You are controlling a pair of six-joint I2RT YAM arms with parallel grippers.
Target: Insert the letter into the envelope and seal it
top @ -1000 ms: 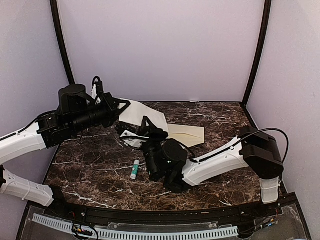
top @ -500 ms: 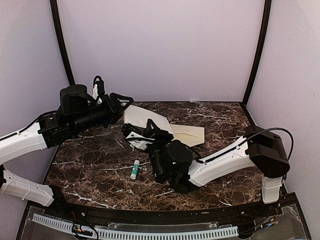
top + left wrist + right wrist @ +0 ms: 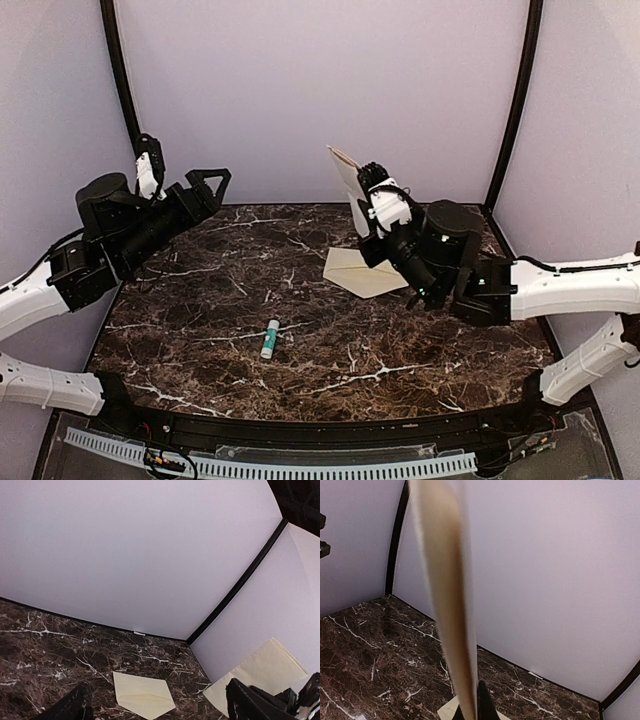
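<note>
- The right gripper (image 3: 366,182) is clamped on one edge of the letter (image 3: 345,168), holding it upright in the air toward 1 o'clock of the worktop (image 3: 180,320).
- The envelope (image 3: 365,272) lies flat below it, at 2 o'clock from centre, with nothing pinning it.
- The left gripper (image 3: 205,183) hangs at 10 o'clock, fingers apart and empty.
- Risks: the limp sheet may sag or slip from so thin a grip. Pushed against the unheld envelope, it could shove it away or crumple.
</note>
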